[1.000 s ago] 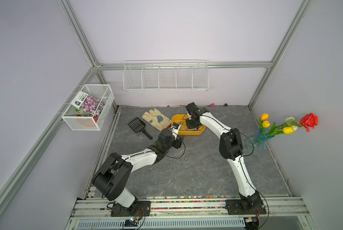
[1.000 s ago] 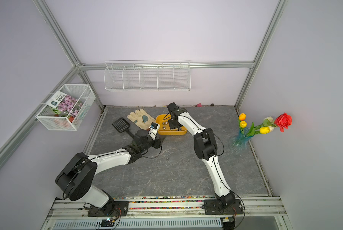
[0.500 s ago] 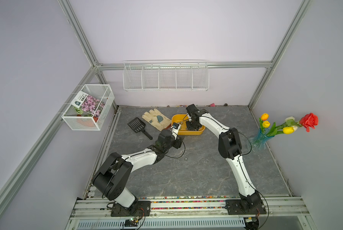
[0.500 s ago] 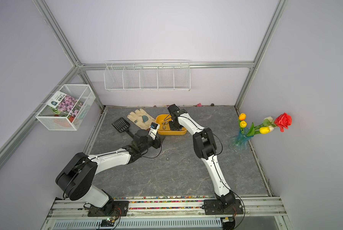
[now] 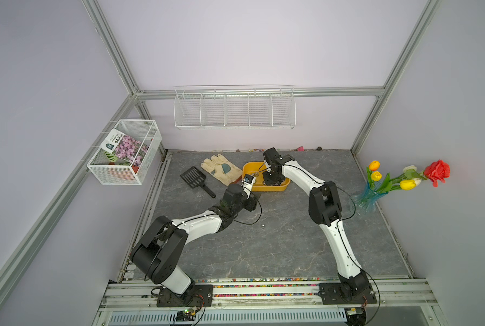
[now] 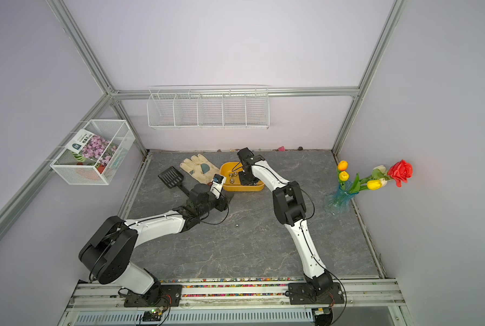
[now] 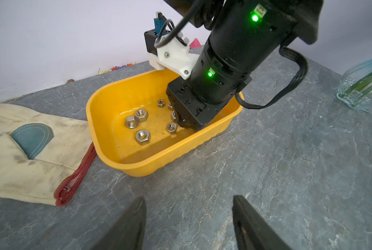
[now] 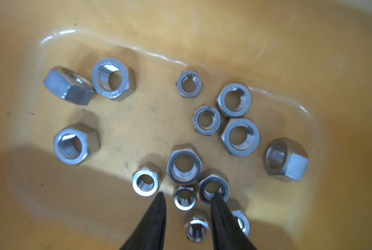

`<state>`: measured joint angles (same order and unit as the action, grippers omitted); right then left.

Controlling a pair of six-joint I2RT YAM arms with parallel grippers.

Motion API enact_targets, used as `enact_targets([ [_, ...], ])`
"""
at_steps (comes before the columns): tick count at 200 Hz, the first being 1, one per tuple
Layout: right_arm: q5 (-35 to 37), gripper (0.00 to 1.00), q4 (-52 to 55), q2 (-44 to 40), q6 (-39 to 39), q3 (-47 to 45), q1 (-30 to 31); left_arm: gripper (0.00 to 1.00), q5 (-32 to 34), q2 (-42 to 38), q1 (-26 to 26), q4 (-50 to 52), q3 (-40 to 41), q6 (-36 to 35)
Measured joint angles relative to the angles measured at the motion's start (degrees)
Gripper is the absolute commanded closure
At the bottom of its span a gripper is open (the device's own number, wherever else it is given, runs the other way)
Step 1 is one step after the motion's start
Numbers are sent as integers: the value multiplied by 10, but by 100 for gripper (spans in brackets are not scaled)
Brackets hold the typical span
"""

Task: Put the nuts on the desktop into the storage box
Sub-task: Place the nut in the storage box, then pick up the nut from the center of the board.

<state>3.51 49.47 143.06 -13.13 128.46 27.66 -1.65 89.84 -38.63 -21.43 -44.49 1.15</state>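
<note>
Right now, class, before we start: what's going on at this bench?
The right arm has its jaws down inside the yellow storage box, parted with nothing gripped, just above over a dozen nuts lying on its floor. The left arm hovers beside the box, jaws open and empty over the desktop. One nut lies out on the desktop, so the job isn't finished.

The left arm (image 5: 199, 225) and the right arm (image 5: 339, 245) had smooth white shells and bulky black joints. Behind the fingers (image 8: 155, 223) of the right arm sat a black round wrist (image 7: 234, 49) with two green lights (image 7: 254, 17), a white bracket (image 7: 174, 58) with silver screws (image 7: 166, 54), and a thick black cable (image 7: 302, 69). The fingers were black and pointed.
</note>
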Motion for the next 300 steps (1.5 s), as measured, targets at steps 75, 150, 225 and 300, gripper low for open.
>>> enact_targets([
  [75,-1,60,-15,-137,16,-79,13,34,-11,-106,0,21,28,1],
  [150,25,58,-55,-308,21,-291,96,34,12,-183,-19,80,105,49],
  [225,23,58,-74,-363,4,-474,165,34,57,-263,-81,133,177,104],
  [300,16,58,-101,-362,-31,-504,232,34,114,-342,-164,220,218,186],
])
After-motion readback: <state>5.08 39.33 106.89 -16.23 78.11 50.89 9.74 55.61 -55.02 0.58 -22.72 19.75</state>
